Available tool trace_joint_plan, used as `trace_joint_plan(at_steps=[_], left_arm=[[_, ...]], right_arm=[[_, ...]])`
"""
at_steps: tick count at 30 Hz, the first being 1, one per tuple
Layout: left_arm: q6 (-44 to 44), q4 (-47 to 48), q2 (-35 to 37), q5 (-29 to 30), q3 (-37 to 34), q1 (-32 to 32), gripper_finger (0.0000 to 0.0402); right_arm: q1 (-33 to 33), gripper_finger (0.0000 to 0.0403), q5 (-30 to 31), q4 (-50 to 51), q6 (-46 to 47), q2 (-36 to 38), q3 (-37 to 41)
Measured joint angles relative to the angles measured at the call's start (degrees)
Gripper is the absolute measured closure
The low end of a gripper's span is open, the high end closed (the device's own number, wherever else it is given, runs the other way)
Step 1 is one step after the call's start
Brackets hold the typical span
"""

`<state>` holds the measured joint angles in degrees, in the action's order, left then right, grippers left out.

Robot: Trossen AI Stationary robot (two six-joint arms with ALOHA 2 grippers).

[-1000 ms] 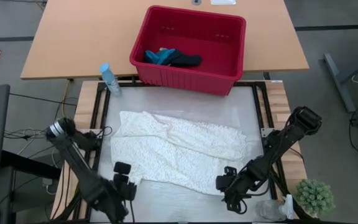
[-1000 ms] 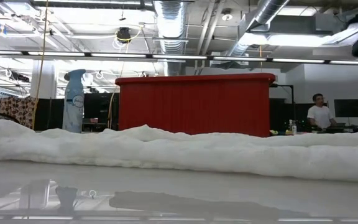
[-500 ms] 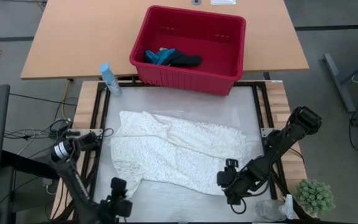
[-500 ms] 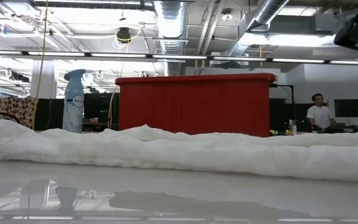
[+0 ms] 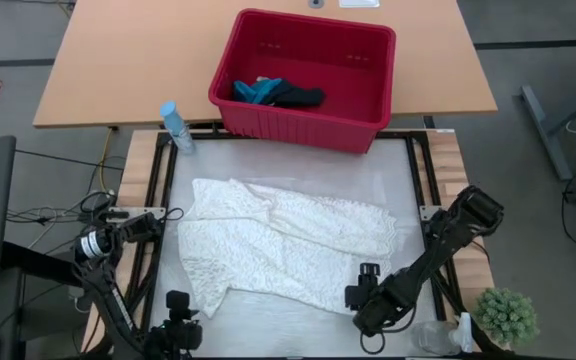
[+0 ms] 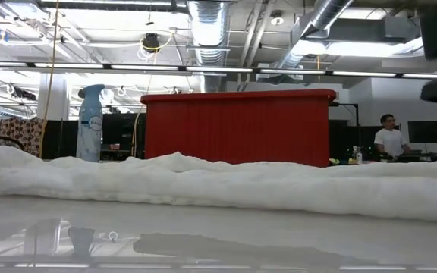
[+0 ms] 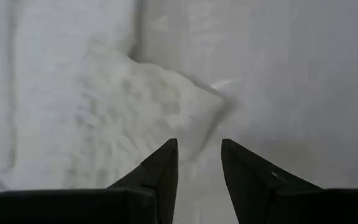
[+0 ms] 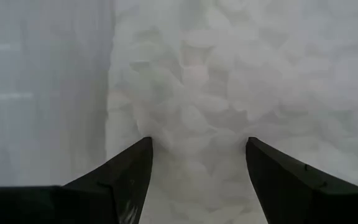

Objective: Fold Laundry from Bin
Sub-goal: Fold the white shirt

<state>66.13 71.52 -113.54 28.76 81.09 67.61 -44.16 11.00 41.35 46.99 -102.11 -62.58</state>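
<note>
At lower centre of the high view, the white lacy cloth [image 5: 283, 245] lies spread out but rumpled. Right gripper [image 5: 365, 298] gapes wide over its lower right edge, empty; left gripper [image 5: 178, 322], part-open, empty, nears the lower-left corner. Pinch both corners evenly before lifting.

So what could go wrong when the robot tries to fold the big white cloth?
The white cloth lies rumpled and partly doubled over, so a fold might come out crooked. The left gripper has only a narrow gap and points at one thin corner, so it might miss it or pinch too little. The right gripper is open over the cloth's edge and could grab two layers at once.
</note>
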Motion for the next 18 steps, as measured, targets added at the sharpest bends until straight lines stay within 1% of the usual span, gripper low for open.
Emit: trace_joint_plan(at_steps=[6, 10, 13, 15, 18], left_arm=[[1.89, -3.02, 0.0, -0.32, -6.29, -0.35, 0.0288], [1.58, -9.39, 0.0, 0.7, -10.22, -0.41, 0.0288], [-2.44, -15.21, 0.49, -1.91, -12.48, -0.89, 0.0288], [-3.32, -15.76, 0.49, -2.39, -12.96, -0.99, 0.0288], [-1.2, -14.32, 0.41, -0.04, -13.1, -1.05, 0.0288]], right_arm=[[-0.11, 0.0122, -0.46, 0.3, 1.45, -1.24, -1.02], [-0.09, 0.0122, -0.47, 0.8, 1.38, -1.11, -1.14], [-0.09, 0.0122, -0.45, 1.53, 1.21, -1.11, -1.14], [-0.09, 0.0122, -0.44, 2.22, 1.23, -1.09, -1.16], [-0.04, 0.0122, 0.1, 3.82, 2.75, -1.07, -1.21]])
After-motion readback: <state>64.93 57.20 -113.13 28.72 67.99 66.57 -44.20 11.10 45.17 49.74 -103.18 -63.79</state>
